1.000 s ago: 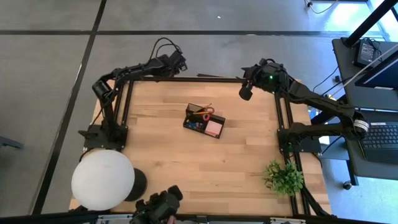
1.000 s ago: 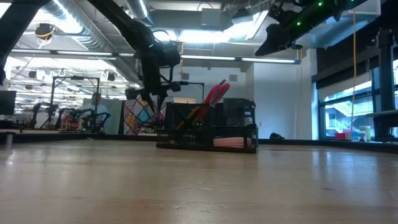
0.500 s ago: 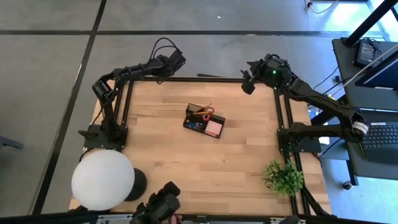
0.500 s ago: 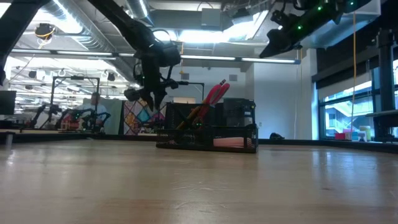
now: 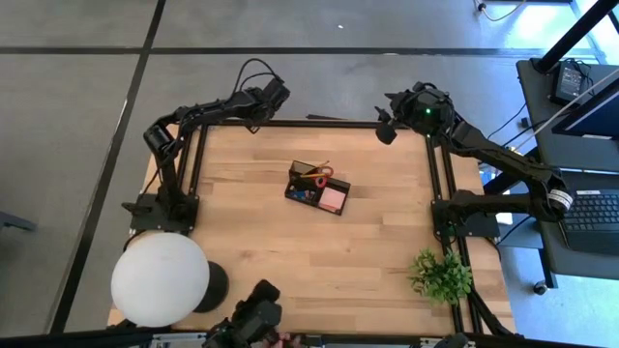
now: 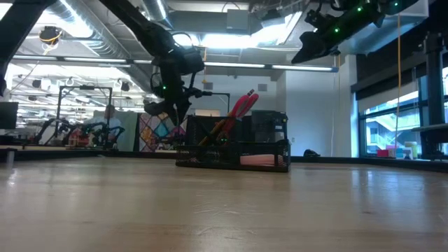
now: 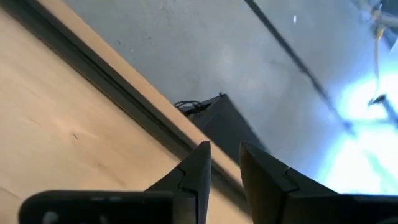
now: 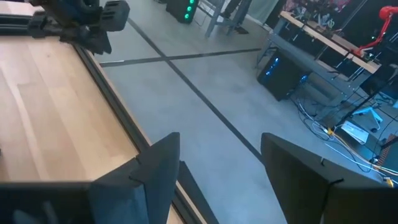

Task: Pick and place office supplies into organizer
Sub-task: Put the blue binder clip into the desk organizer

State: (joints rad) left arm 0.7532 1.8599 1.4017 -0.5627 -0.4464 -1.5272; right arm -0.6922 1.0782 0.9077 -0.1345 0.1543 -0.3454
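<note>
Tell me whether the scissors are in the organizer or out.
In: the scissors stand tilted inside the organizer, red handles poking above its rim.

Table [image 5: 261,232] pale matt wood; organizer [image 5: 308,191] black plastic; lamp [image 5: 160,278] matt white.

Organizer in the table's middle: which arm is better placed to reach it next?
Neither clearly. Left hand and right hand both hang at the far edge, similarly apart from the organizer. The right hand is open and empty, perhaps slightly readier.

White round lamp [image 5: 160,278] at a table [image 5: 261,232] corner, green plant [image 5: 441,275] (opposite corner), laptop [image 5: 590,220] beside
</note>
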